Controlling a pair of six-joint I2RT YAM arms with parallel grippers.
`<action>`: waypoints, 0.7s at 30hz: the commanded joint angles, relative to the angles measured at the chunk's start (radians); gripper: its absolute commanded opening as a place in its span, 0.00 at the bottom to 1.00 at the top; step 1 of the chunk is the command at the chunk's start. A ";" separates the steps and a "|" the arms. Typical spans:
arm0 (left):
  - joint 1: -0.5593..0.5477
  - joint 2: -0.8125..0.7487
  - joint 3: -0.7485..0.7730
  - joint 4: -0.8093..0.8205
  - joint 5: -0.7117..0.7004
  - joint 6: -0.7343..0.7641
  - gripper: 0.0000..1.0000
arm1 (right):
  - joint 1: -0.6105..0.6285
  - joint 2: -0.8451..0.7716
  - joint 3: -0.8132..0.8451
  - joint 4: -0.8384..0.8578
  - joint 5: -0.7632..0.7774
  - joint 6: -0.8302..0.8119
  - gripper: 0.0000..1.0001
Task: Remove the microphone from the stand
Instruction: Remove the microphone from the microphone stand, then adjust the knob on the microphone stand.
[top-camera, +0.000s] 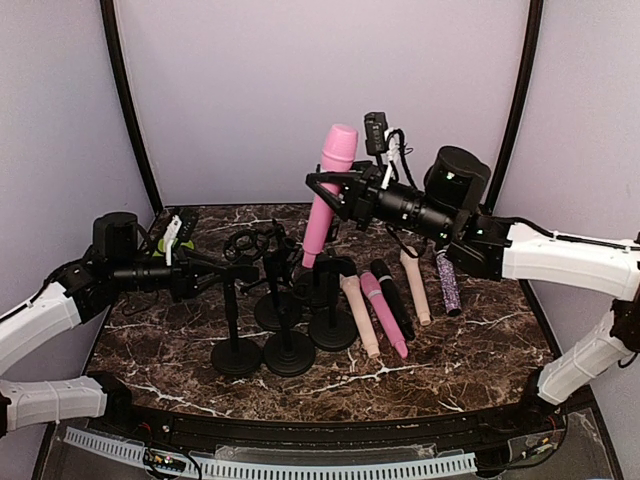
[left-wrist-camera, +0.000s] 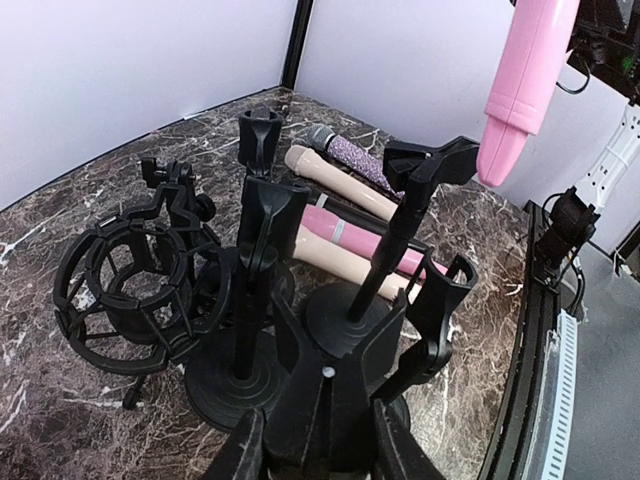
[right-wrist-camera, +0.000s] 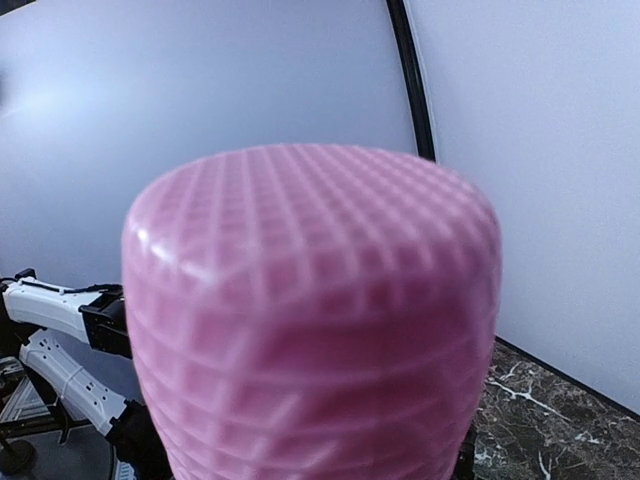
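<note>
The pink microphone (top-camera: 328, 190) hangs tilted in the air above the stands, its mesh head uppermost. My right gripper (top-camera: 322, 196) is shut on its body. In the right wrist view the mesh head (right-wrist-camera: 310, 320) fills the frame and hides the fingers. In the left wrist view the microphone's (left-wrist-camera: 525, 80) lower end hangs free, above and to the right of an empty stand clip (left-wrist-camera: 435, 165). My left gripper (top-camera: 212, 272) is shut on the forked black clip (left-wrist-camera: 330, 390) atop the front left stand (top-camera: 236, 345). Its fingers (left-wrist-camera: 215, 450) flank that clip.
Several black stands (top-camera: 290, 345) crowd the table's middle, one bearing a round shock mount (left-wrist-camera: 125, 290). To their right lie several microphones: beige (top-camera: 360, 315), pink (top-camera: 385, 315), black (top-camera: 393, 298), another beige (top-camera: 415, 285) and glittery purple (top-camera: 447, 282).
</note>
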 joint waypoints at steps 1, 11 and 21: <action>-0.012 -0.027 -0.050 0.094 -0.091 -0.095 0.00 | -0.016 -0.080 -0.072 0.040 0.112 -0.030 0.12; -0.024 -0.061 -0.071 0.145 -0.180 -0.072 0.00 | -0.031 -0.150 -0.177 0.065 0.128 -0.007 0.12; -0.148 -0.057 -0.118 0.248 -0.324 0.008 0.00 | -0.032 -0.167 -0.218 0.089 0.143 -0.001 0.12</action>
